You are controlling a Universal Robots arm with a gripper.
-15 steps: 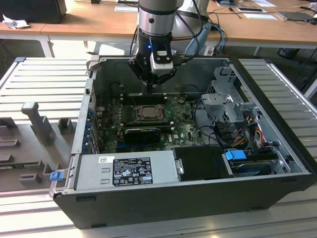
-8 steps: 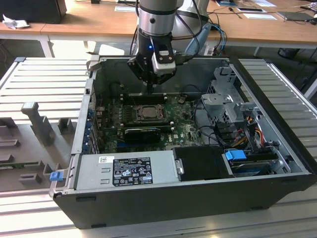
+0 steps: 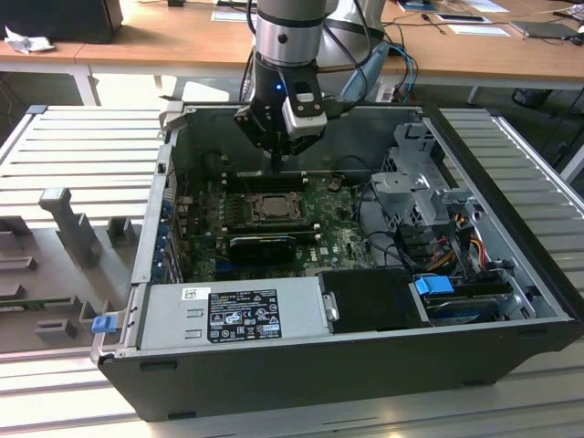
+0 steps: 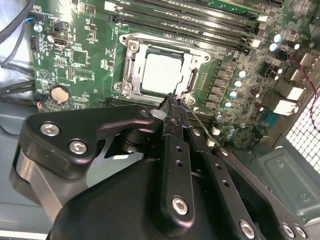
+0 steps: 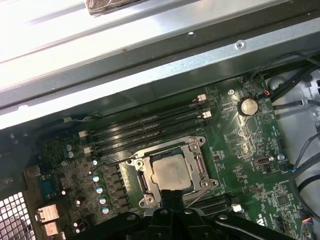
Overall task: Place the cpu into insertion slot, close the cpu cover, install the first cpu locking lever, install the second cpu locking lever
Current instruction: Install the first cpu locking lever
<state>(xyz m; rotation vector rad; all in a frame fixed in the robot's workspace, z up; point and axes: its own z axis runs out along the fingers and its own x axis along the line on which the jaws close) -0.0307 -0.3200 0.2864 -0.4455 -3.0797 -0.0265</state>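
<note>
Showing the gripper [image 3: 276, 164] hanging inside an open computer case [image 3: 319, 365], above the motherboard [image 3: 333, 228] that lies on the case floor. In both wrist views the 2 fingers are pressed together with nothing visible between them, their tips [image 4: 173, 97] [image 5: 168, 192] hanging well above the socket. The cpu [image 3: 272, 207] [image 4: 161, 72] [image 5: 172, 172] sits flat in the insertion slot, its pale silvery top facing up. The cpu cover [image 4: 131, 52] [image 5: 200, 162] lies down around it, the chip showing through its square window. The socket stands near the middle of the motherboard, with 4 dark memory slots running along 1 side and more of them [image 3: 263, 245] on the opposite side. A coin cell battery [image 4: 60, 94] [image 5: 246, 106] sits on the board well apart from the socket. A grey power supply [image 3: 233, 315] fills the near edge of the case in the exterior view
</note>
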